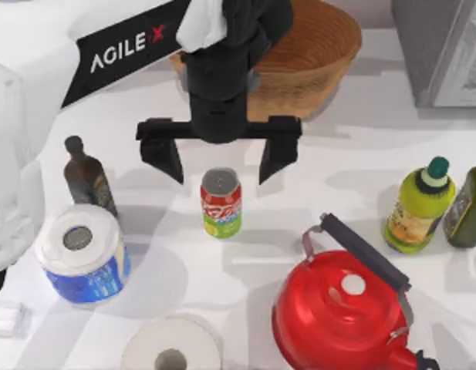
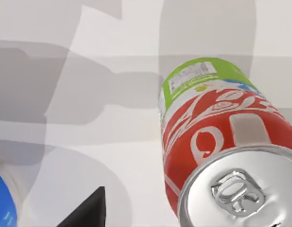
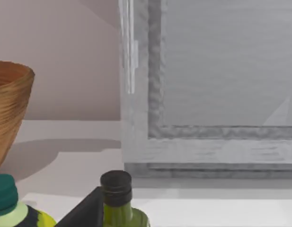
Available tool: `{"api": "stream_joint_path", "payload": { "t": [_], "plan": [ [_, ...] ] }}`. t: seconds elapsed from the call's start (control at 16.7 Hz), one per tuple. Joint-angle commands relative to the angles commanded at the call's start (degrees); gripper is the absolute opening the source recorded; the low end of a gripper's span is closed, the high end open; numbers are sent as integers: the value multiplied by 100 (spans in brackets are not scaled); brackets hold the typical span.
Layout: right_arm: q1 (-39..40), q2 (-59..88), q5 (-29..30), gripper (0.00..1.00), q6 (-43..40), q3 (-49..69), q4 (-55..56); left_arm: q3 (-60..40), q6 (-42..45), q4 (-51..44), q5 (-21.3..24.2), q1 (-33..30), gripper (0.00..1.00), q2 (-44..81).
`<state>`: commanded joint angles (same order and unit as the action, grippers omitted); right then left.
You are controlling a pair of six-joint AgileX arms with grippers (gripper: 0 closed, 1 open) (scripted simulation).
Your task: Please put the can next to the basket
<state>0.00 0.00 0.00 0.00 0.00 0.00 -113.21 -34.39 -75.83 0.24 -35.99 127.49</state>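
Can (image 1: pixel 221 202) stands upright on the tabletop (image 1: pixel 338 166), near but apart from the basket (image 1: pixel 307 58); left claw (image 1: pixel 220 163) spread wide above it, holding nothing; placement status undetermined

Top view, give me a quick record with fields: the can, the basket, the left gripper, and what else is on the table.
can: upright can near the table's middle, standing free
basket: woven basket at the far edge, beyond the can, partly behind the arm
left gripper: left gripper above the can, jaws open and straddling it, not touching
other items: red kettle, yellow-green bottle, olive bottle, dark bottle, two paper rolls
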Motion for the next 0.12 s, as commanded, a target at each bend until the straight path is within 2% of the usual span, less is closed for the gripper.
{"api": "stream_joint_path", "payload": {
  "t": [0.12],
  "plan": [
    [0, 0, 0, 100, 0, 0, 0, -81, -1, -85, 1, -1, 100, -6]
  ]
}}
